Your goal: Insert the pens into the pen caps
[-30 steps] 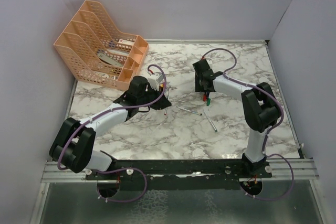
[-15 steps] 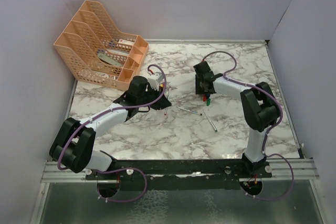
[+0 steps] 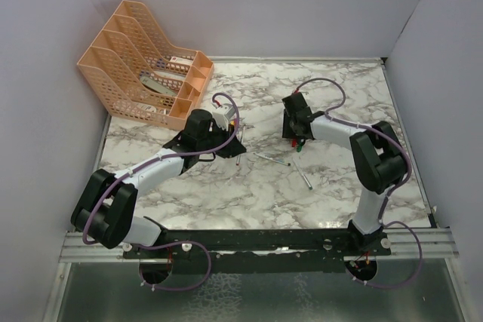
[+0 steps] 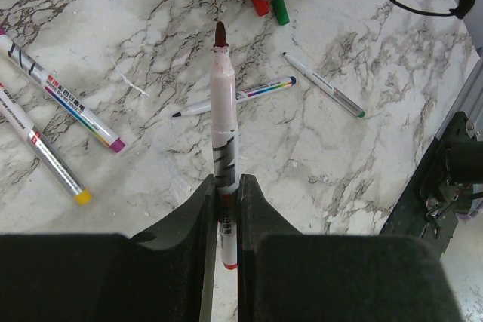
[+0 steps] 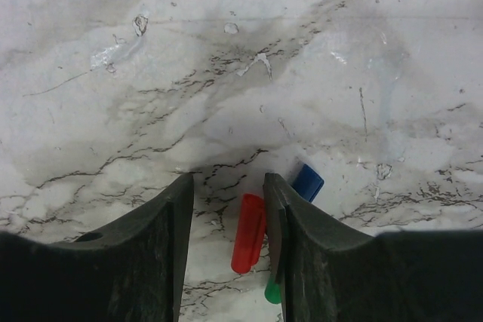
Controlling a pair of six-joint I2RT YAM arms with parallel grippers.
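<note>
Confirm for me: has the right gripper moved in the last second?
Yes. In the top view the right gripper has shifted slightly to the right and toward the near edge, closer to the loose pen, which has not moved.

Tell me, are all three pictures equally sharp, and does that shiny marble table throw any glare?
Top view: even, soft light, sharp, faint arm shadows on the table. Left wrist view: crisp on the held pen, no glare. Right wrist view: softer, hazy, with pale sheen across the marble above the red cap.
</note>
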